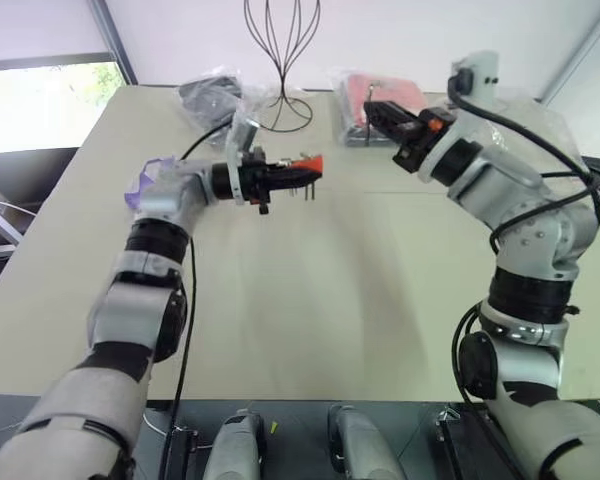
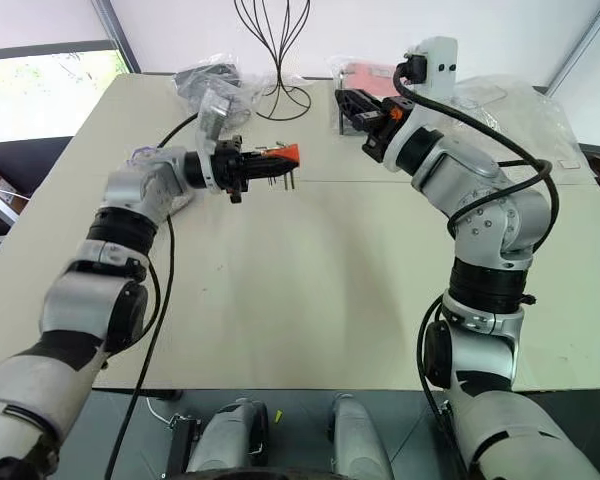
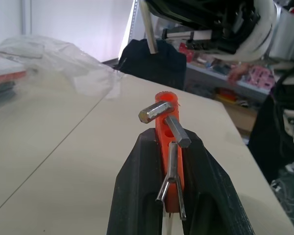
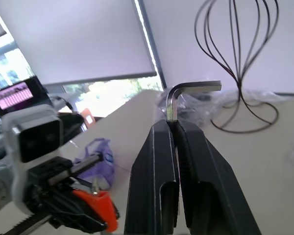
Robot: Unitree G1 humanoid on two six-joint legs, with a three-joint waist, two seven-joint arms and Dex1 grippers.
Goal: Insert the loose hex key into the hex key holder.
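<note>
The hex key holder, a small orange-red block with short grey keys sticking out, is held in the air above the table, and my left gripper is shut on it. The left wrist view shows the holder clamped between the black fingers. My right gripper is raised to the right of the holder, apart from it. It is shut on the loose hex key, whose bent end sticks out past the fingertips. The right wrist view also takes in the holder below.
A black wire stand rises at the table's far edge. A red packet in clear plastic lies behind my right gripper. A dark bagged item lies at the far left, a purple scrap by my left arm, and clear bags at the far right.
</note>
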